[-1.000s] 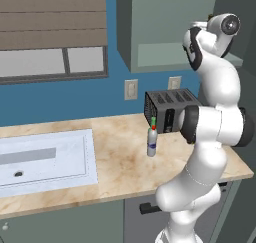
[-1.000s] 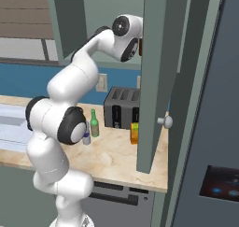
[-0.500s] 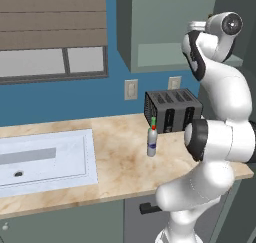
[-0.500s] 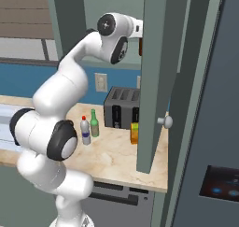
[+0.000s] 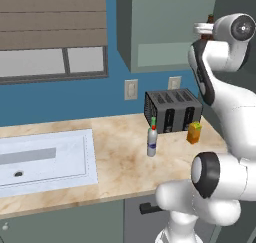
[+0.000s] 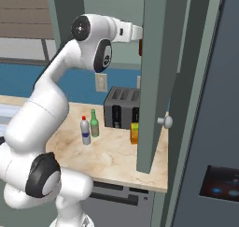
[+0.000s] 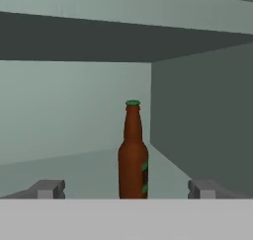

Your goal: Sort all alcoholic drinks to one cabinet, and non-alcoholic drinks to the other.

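The tall grey cabinet door (image 6: 156, 76) stands open at the right end of the counter (image 5: 120, 162), and the white arm (image 6: 51, 109) reaches up into the cabinet behind it. A pale sink (image 5: 45, 159) is set into the counter at the far left. The dark toaster (image 5: 172, 111) sits against the blue wall. Inside the cabinet, the brown bottle (image 7: 133, 152) stands upright on the shelf near the right wall, its green cap on top. The gripper (image 7: 126, 188) is spread wide, its fingertips (image 7: 47, 188) well apart on either side of the brown bottle and clear of it. On the counter, the white bottle (image 6: 85, 131) and the green bottle (image 6: 94, 124) stand just beside each other left of the toaster. The orange carton (image 5: 194, 132) sits in front of the toaster's right end.
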